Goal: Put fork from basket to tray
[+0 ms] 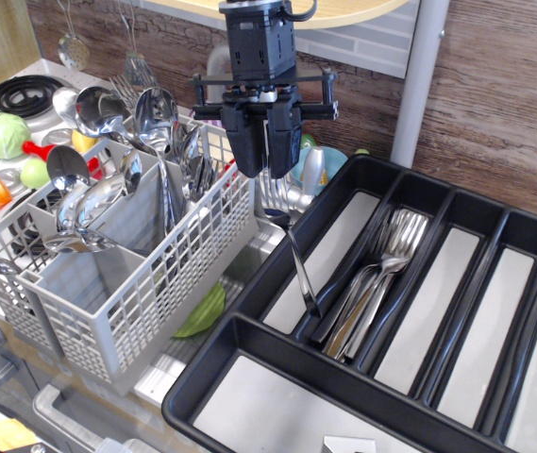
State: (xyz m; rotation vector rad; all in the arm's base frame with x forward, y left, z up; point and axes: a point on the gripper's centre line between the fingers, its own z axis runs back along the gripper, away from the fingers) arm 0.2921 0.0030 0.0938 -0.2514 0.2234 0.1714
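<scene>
Gripper (266, 175) fingers clamped on fork (292, 247), tip over tray (277, 260) edge; basket (145, 274) w/ spoons (108, 123) left, forks pile (377, 278) right.

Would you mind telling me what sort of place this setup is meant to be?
Most likely a play kitchen counter: a stove burner at the left, toy vegetables, a grey cutlery basket full of spoons, and a black cutlery tray holding forks.
</scene>
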